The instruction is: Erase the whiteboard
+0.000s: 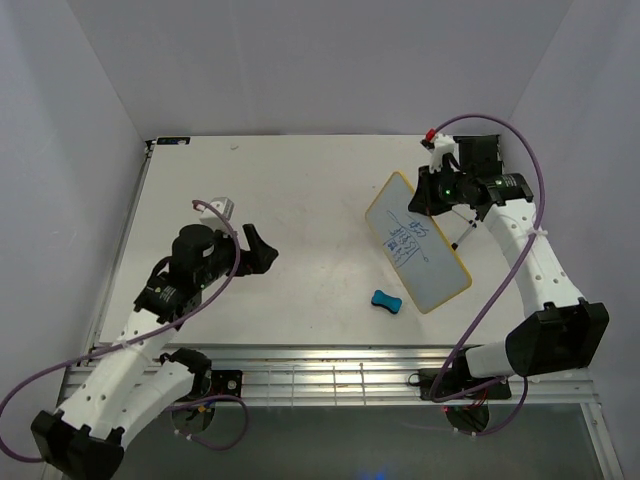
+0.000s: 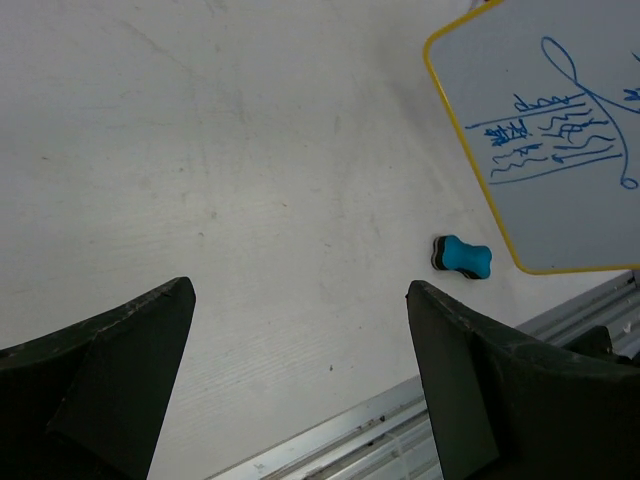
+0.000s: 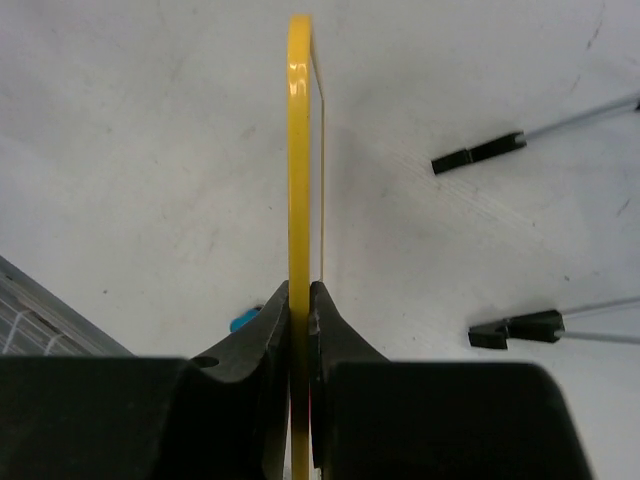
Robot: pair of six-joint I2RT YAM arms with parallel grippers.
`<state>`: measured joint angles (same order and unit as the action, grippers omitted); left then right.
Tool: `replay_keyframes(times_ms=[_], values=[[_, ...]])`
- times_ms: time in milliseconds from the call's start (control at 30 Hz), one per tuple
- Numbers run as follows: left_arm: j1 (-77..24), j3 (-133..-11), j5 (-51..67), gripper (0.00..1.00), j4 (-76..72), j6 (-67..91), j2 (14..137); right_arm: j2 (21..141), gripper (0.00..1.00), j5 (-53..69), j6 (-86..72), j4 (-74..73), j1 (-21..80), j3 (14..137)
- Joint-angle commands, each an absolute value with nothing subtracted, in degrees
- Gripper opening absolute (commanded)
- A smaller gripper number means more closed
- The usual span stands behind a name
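Note:
The whiteboard, white with a yellow frame and blue scribbles, stands tilted at the table's right. My right gripper is shut on its right edge. In the right wrist view the board shows edge-on with my right gripper clamped on the frame, and two black-tipped rods rest on the table. A teal bone-shaped eraser lies just left of the board's near corner. My left gripper is open and empty at mid-table. The left wrist view shows my left gripper, the eraser and the board.
The white table ends in an aluminium rail at the near edge, also seen in the left wrist view. Pale walls close in the left, right and back sides. Purple cables loop off both arms.

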<state>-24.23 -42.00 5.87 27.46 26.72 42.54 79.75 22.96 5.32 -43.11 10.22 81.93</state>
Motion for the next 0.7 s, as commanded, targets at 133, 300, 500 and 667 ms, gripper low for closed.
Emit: replay_keyframes(times_ms=[133,300,500,667], values=[[-43.75,-47.46,-5.80,0.98,25.75,38.21,57.55,72.17,0.08,16.17,5.80,-38.66,10.28,76.47],[-46.75,-50.00,-5.10,0.98,22.94,40.78,65.29,71.11,0.08,12.22,5.36,-42.18,10.37,76.03],[-48.43,-52.73,-3.96,0.98,21.71,38.59,73.73,68.91,0.08,13.01,4.66,-41.05,10.37,72.08],[-55.43,-59.22,-12.98,0.98,23.63,33.68,78.91,66.54,0.08,10.11,3.25,-40.52,10.46,69.79]])
